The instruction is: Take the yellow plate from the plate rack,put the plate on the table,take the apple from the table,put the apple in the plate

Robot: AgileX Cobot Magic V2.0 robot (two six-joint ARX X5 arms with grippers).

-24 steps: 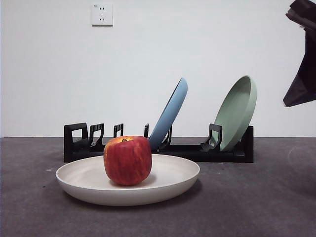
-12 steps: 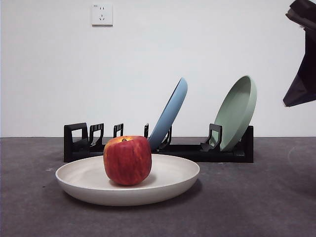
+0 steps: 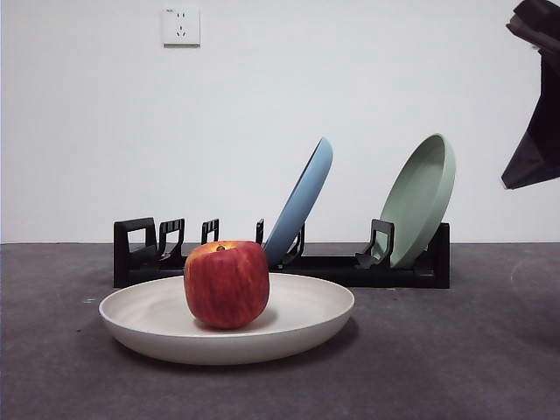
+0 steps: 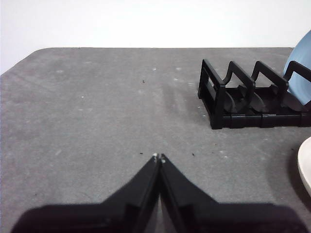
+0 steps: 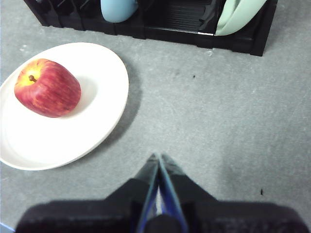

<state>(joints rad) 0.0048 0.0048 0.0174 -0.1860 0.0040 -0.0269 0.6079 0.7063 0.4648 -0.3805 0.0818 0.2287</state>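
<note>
— Three views, each with something the others lack. Level from the front: apple [image 3: 227, 284] sitting in the yellow plate [image 3: 297, 325], plate flat on the table [image 3: 455, 367], just in front of the plate rack [image 3: 280, 262]. Also a blue plate [image 3: 303, 199] and a green plate [image 3: 422, 198] leaning in the rack's slots, and a wall socket [image 3: 181, 26] high behind.

— And from the wrists?

— Right wrist, looking down: right gripper [image 5: 158, 158] with jaws pressed together, holding nothing, above bare table beside the plate and well apart from the apple. Stem side of the apple visible there too, with a yellow-orange patch around it; red, streaked skin elsewhere. Apple off-centre in the plate, nearer the rack side.

— Left side?

— Left gripper [image 4: 159, 157] likewise closed and empty, over open table beyond the rack's boxy end; only a sliver of the cream plate at the picture's edge, no apple. From the front, just one dark arm tip at the upper right corner.

— Plate itself?

— Wide, shallow, matte, pale cream rather than true yellow, raised rim.
</note>
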